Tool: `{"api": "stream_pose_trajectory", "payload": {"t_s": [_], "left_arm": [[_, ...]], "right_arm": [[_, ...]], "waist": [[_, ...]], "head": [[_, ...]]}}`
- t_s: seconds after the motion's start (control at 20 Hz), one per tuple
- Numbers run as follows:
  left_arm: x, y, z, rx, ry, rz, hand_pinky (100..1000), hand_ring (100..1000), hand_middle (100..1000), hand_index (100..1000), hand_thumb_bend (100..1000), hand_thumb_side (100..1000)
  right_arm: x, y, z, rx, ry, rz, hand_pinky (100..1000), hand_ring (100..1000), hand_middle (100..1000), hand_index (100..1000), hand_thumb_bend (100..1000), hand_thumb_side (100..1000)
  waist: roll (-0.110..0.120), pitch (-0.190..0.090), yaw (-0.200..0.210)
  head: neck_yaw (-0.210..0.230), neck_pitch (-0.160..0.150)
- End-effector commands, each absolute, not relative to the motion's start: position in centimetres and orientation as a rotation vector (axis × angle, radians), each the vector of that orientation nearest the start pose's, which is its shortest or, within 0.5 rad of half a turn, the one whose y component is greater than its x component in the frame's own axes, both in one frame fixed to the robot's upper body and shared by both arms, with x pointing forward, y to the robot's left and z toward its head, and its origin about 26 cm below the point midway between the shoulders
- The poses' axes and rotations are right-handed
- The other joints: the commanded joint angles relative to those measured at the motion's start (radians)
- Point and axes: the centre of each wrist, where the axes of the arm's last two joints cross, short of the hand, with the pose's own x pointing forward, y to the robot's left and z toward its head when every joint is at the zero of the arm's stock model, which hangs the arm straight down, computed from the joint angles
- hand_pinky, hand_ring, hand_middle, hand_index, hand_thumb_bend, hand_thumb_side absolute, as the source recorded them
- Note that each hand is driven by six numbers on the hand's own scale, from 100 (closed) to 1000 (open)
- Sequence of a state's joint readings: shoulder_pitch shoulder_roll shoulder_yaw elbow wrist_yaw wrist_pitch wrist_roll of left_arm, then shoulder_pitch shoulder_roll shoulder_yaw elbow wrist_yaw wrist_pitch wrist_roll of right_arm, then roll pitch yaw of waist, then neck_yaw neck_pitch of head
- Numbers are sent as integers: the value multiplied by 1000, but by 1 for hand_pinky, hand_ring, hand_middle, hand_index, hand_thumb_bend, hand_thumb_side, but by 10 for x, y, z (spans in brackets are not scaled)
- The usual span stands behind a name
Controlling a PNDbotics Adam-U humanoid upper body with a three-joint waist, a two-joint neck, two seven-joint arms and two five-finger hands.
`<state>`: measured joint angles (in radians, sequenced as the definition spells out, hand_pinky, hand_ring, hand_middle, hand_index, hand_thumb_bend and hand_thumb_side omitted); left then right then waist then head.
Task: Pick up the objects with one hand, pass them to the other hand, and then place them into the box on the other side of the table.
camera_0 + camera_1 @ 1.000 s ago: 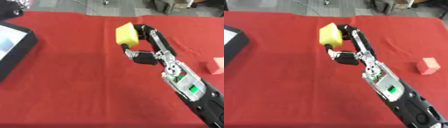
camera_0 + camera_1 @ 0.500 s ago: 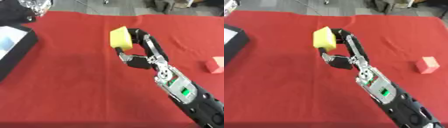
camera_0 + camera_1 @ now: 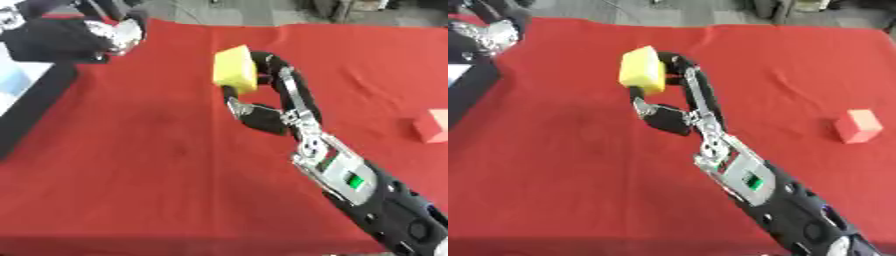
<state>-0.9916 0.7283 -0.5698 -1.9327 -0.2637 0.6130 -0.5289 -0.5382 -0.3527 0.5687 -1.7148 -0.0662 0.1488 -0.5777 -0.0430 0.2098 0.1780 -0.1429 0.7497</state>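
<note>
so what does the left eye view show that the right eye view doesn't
The left eye view shows more of the pale inside of the black box and more of the left hand, whose finger state is unclear. Only the right eye view shows the red block whole; the left cuts it off at the edge. Both show the right hand holding the yellow block above the red tablecloth.

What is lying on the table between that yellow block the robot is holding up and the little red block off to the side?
Nothing: in the right eye view, only bare red cloth stretches between the yellow block, held by the right hand, and the red block.
</note>
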Motion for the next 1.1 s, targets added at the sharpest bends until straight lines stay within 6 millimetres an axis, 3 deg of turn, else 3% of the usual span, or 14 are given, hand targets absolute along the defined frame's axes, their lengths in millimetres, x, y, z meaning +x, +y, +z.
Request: {"api": "stream_pose_trajectory", "payload": {"t_s": [0.05,0.75,1.1], "left_arm": [[304,140,329,585,-1572,-1595,768,766,799,859,154,604],[309,115,319,677,-1495,-1685,795,787,806,874,316,436],[321,106,310,717,-1439,-1693,807,798,811,879,359,410]], "right_arm": [[327,-122,150,-153,-2067,326,743,767,435,573,100,100],[326,-111,142,-165,-2095,375,741,766,435,572,100,100],[324,-106,141,-158,-2136,416,742,764,436,573,100,100]], "waist": [[7,-18,3],[7,-10,12],[11,-4,12]], "head": [[-6,2],[-7,9],[-1,7]]}}
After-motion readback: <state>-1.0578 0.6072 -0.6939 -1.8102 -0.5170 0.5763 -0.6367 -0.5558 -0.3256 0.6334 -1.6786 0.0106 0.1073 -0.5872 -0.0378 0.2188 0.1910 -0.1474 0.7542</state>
